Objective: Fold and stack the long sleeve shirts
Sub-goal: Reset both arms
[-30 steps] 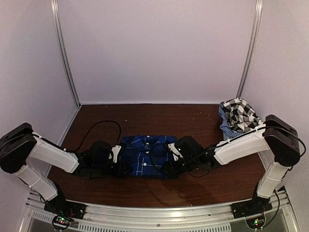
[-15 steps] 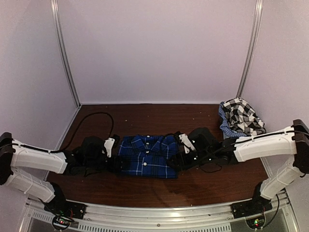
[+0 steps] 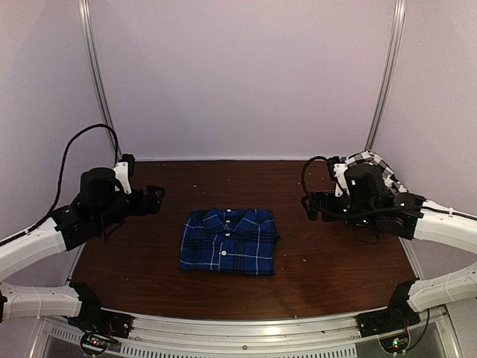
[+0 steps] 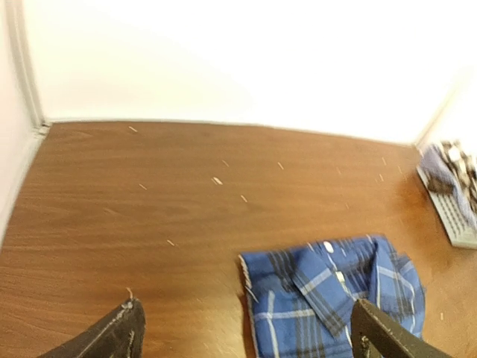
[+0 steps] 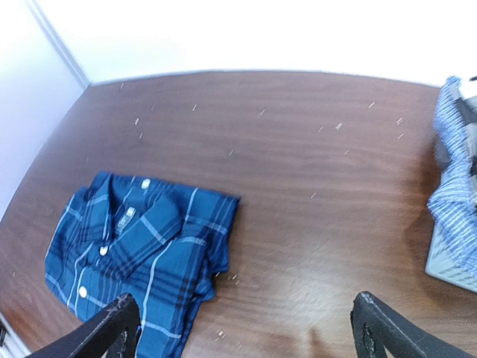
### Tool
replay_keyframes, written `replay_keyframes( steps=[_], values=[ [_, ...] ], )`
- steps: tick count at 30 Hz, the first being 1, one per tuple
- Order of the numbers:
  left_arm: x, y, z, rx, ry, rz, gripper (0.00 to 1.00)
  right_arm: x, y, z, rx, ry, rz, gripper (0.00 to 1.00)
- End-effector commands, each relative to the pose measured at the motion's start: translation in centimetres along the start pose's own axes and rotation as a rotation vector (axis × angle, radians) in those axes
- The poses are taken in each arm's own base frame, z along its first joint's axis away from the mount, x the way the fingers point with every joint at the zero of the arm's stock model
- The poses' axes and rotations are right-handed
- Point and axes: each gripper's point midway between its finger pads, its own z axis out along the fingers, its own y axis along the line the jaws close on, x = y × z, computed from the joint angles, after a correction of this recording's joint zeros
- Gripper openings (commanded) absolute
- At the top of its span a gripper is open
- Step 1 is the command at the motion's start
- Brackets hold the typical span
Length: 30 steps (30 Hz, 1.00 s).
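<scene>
The royal-blue plaid shirt (image 3: 228, 241) lies folded into a rectangle mid-worktop (image 3: 223, 179), collar and white buttons up; its pale neck label (image 5: 128, 215) is too small to read; the black-and-white checked shirt (image 3: 370, 177) sits crumpled in the basket (image 4: 456, 227) at the right rear corner; the left gripper (image 3: 153, 197) and right gripper (image 3: 310, 204) hover either side, jaws apart.

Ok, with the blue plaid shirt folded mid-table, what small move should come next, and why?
Probably swing the right gripper toward the black-and-white checked cloth shirt bunched in the pale plastic mesh basket at the far right corner. The royal-blue plaid button-up shirt looks folded; the left gripper and the right are open and empty, the right nearest the unfolded shirt.
</scene>
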Motion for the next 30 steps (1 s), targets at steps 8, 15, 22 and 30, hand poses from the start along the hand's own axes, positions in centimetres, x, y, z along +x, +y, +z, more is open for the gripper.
replay_keyframes(
  steps=[8, 15, 22, 30],
  values=[
    [-9.2, 0.6, -4.1, -0.039, -0.209, 0.101, 0.98, -7.1, -3.4, -5.4, 0.171, -0.250, -0.038, 1.00],
    [-8.8, 1.5, -4.9, -0.064, -0.257, 0.119, 0.98, -7.5, -3.5, -6.2, 0.159, -0.305, -0.049, 1.00],
    [-8.9, 1.7, -5.2, -0.066, -0.275, 0.105, 0.98, -7.3, -3.5, -5.7, 0.164, -0.300, -0.056, 1.00],
    [-8.6, 1.8, -5.0, -0.075, -0.263, 0.101, 0.98, -7.2, -3.7, -5.8, 0.172, -0.296, -0.061, 1.00]
  ],
)
